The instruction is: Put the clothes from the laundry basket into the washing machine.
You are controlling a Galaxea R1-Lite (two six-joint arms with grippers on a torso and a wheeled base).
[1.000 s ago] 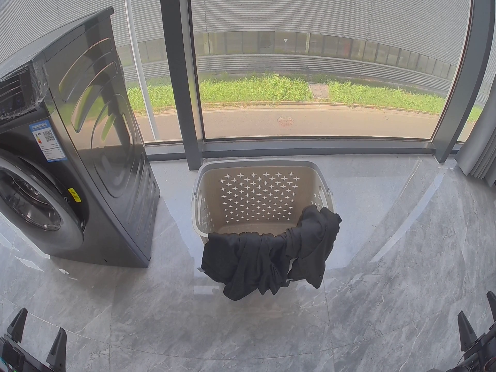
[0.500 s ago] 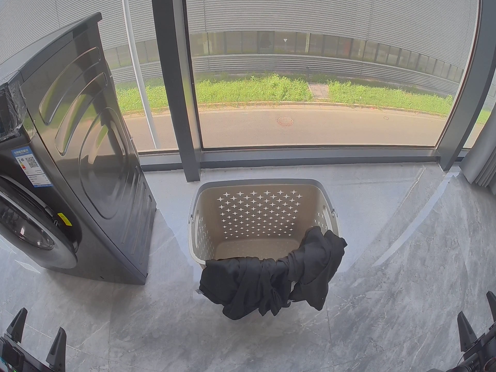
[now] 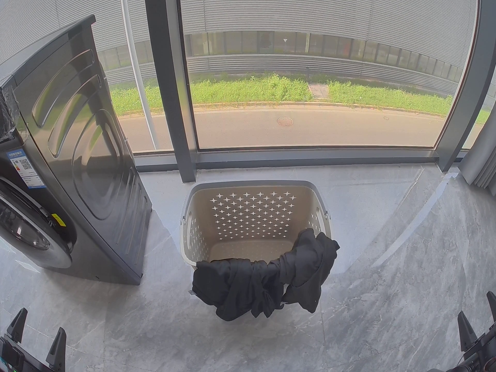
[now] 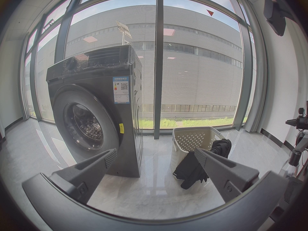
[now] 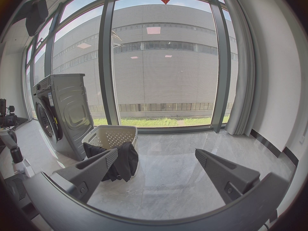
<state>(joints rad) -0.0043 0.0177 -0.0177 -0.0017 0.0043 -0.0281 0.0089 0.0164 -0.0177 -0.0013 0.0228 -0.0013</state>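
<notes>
Marble floor [image 3: 392, 264] lay before a tall window [image 3: 320, 78].
Left pincer [image 3: 41, 321] stood agape, washing machine [image 3: 77, 145] ahead of it; laundry basket [image 3: 253, 187], black clothes [image 3: 258, 280] draped over its near rim, sat ahead between both pincers; right pincer [image 3: 476, 306] gaped too.

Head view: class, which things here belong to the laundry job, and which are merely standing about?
Job: laundry basket; black clothes draped over its near rim; washing machine; left tool; right tool.
Standing about: window post; curtain; lawn outside.
</notes>
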